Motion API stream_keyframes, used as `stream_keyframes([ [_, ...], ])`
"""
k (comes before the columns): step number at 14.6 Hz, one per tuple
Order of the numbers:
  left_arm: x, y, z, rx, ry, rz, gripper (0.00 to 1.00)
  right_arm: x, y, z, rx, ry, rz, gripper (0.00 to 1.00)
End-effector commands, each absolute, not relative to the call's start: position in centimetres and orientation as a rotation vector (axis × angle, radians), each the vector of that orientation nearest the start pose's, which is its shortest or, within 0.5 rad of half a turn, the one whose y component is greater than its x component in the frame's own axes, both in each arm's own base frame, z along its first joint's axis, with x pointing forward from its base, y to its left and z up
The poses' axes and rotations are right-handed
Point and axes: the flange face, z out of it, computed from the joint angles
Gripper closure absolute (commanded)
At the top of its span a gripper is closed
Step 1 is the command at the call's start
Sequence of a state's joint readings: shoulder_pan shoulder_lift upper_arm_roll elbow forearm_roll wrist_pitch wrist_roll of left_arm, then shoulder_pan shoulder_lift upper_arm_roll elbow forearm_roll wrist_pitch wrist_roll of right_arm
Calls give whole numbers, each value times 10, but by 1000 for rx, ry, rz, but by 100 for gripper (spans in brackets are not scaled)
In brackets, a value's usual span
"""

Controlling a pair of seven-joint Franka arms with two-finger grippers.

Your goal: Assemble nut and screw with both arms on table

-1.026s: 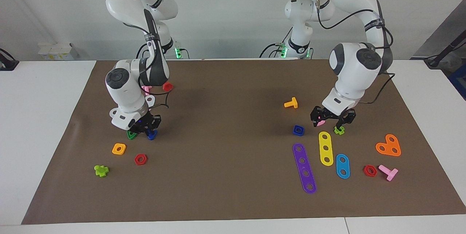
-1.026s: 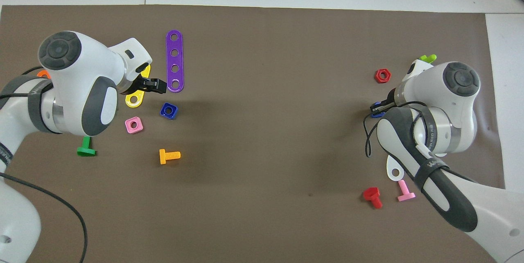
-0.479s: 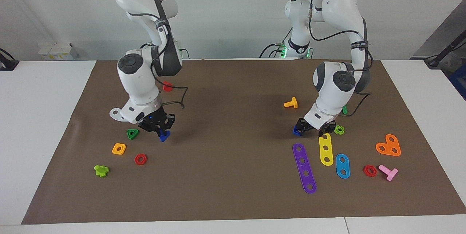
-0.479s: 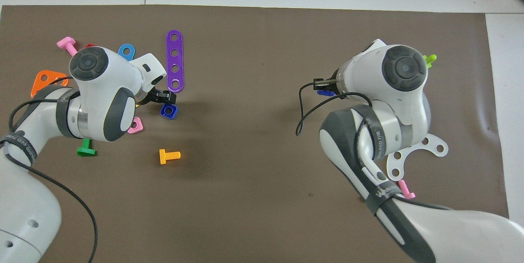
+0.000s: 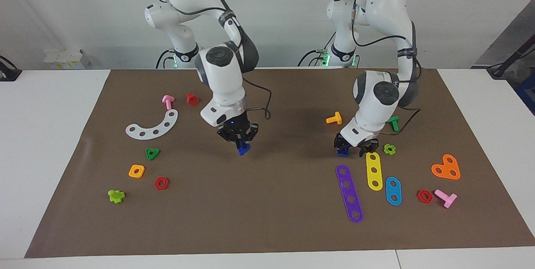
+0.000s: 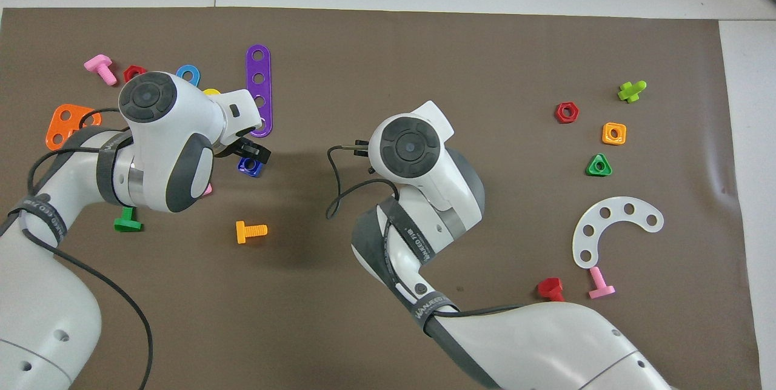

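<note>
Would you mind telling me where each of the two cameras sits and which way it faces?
Facing view: high across the table, looking at both arms; right gripper holds the screw over the mat, left gripper at the nut.
Overhead view: above the robots' end, looking steeply down; arms enter from the bottom.
Shared: the nut, purple strip, orange bolt, half a turn apart.

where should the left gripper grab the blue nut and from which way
Grip the nut across two flat outer sides, coming straight down from above: it lies flat on the mat, hole up, and the left gripper is already low over it. The right gripper holds the screw.
</note>
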State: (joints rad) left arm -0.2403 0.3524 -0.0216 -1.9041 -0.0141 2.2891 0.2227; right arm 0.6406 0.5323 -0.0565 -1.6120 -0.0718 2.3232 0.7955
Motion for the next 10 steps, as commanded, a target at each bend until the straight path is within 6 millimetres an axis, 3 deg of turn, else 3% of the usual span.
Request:
stream_keyframes([
  [1,600,-155,320,-3037,854,-80,16,594,406,324,-3043,309,-365,100],
  [3,601,-155,316,-3003,961,-88,16,591,411,319,-3032,330,-369,100],
  [7,588,-156,295,-2983,1010,-105,16,590,413,317,-3010,340,-380,100],
  [8,586,-158,292,-2980,1024,-98,16,590,413,317,-3008,345,-380,83],
  [9,585,-157,291,-2975,1038,-86,16,589,414,316,-3012,347,-375,1],
  [10,584,-157,291,-2971,1049,-79,16,588,414,316,-3016,347,-373,0],
])
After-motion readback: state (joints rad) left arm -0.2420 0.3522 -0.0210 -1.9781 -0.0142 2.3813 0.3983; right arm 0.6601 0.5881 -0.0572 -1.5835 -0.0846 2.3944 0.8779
